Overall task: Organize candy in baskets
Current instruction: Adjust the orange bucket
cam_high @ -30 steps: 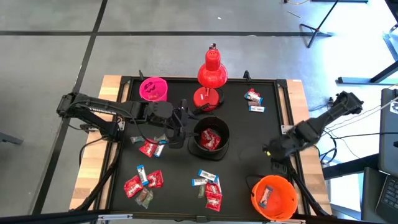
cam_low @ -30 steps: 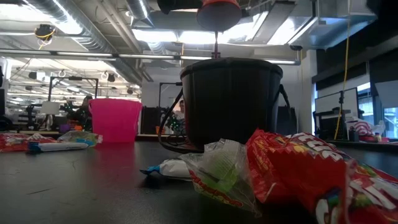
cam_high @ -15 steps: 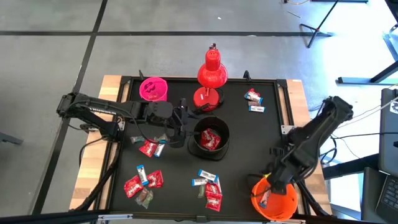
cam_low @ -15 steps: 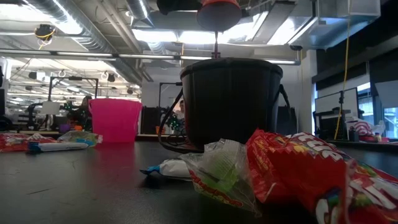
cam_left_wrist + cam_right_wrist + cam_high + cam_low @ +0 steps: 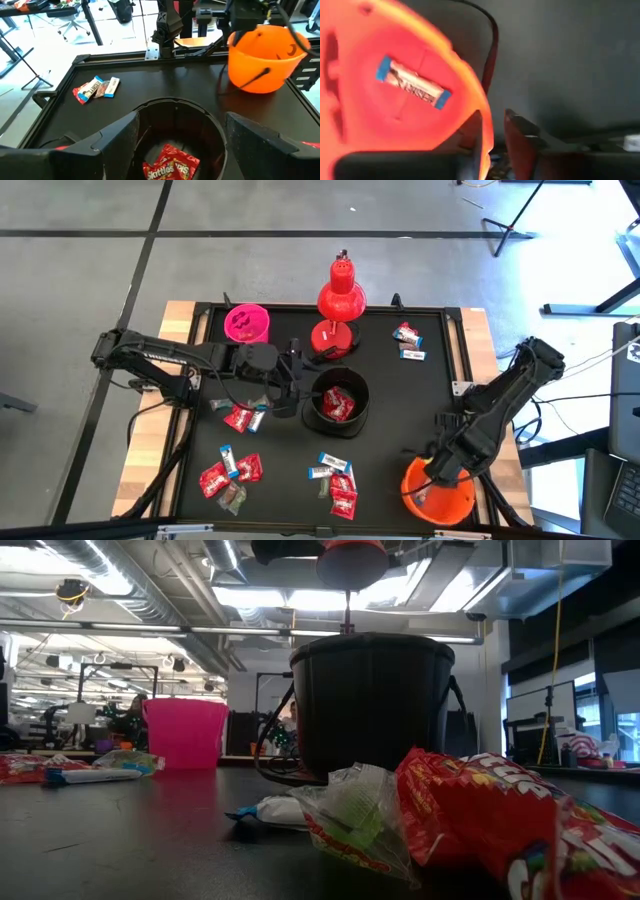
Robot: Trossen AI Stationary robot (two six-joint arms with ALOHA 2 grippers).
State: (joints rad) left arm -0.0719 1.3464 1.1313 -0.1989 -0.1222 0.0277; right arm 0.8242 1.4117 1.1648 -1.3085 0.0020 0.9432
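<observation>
The right gripper (image 5: 432, 478), which was hanging above the table a second ago, is now pinching the rim of the orange basket (image 5: 440, 498) and tilting it, probably for moving it, while the left gripper (image 5: 300, 387) is waiting open around the black basket (image 5: 335, 402), and the pink basket (image 5: 246, 322) is making three

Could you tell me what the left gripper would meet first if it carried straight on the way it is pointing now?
Probably the black bucket: the left gripper sits open right beside its rim, fingers aimed across its mouth, where red candy lies. Height is unclear, so it might pass just over the rim.
</observation>
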